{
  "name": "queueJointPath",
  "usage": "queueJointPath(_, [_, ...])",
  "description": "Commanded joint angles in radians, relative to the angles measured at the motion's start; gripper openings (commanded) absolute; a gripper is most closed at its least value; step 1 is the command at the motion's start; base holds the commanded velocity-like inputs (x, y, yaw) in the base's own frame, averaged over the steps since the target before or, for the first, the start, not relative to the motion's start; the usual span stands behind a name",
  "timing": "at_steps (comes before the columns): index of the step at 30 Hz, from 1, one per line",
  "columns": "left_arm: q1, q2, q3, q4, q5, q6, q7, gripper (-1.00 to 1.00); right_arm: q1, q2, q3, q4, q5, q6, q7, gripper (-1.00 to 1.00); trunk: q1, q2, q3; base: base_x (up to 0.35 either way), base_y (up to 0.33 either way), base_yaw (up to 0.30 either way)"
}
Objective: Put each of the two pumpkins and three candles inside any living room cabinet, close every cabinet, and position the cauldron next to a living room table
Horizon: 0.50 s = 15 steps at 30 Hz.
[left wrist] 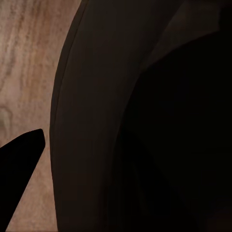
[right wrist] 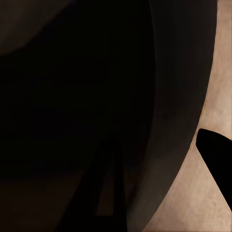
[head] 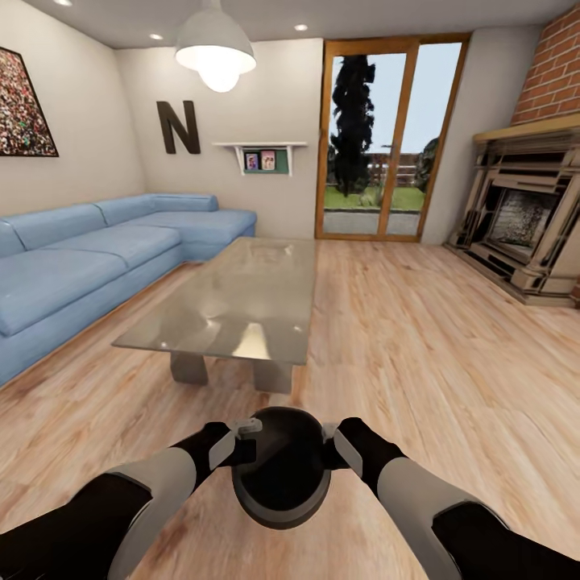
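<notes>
I have the cauldron [head: 281, 471] held off the floor between both arms, in front of me and short of the coffee table; the left pincer [head: 238, 441] clamps its rim on one side and the right pincer [head: 332, 448] on the other, each with one finger inside the mouth. By my reckoning the cauldron step is nearly done: it needs carrying forward and setting down beside the glass top. Pumpkins, candles and cabinet I cannot judge from here. The sofa [head: 97, 262] flanks the coffee table, the fireplace [head: 524, 221] stands well apart, and bare floor [head: 419, 346] lies between.
</notes>
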<state>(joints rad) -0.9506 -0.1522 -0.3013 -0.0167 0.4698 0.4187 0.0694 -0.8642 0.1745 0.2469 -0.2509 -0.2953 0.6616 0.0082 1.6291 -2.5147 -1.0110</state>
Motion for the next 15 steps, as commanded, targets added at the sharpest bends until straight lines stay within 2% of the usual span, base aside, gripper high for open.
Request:
queueJointPath(1, [-0.001, 0.007, -0.03, -0.003, -0.01, 0.005, 0.009, -1.0, -0.001, 0.0, 0.014, 0.001, 0.0, 0.004, 0.0, -1.0, 0.0, 0.0, -0.001, 0.266, 0.218, 0.0])
queueJointPath(6, [-0.001, 0.007, -0.03, -0.003, -0.009, 0.005, 0.009, -1.0, -0.001, 0.0, 0.014, 0.001, 0.0, 0.004, 0.0, -1.0, 0.0, 0.0, -0.001, 0.203, 0.158, 0.0])
queueJointPath(15, [-0.001, 0.007, -0.03, -0.003, -0.008, 0.005, 0.009, -1.0, -0.001, 0.0, 0.014, 0.001, 0.0, 0.004, 0.0, -1.0, 0.0, 0.0, -0.001, 0.01, 0.007, 0.0])
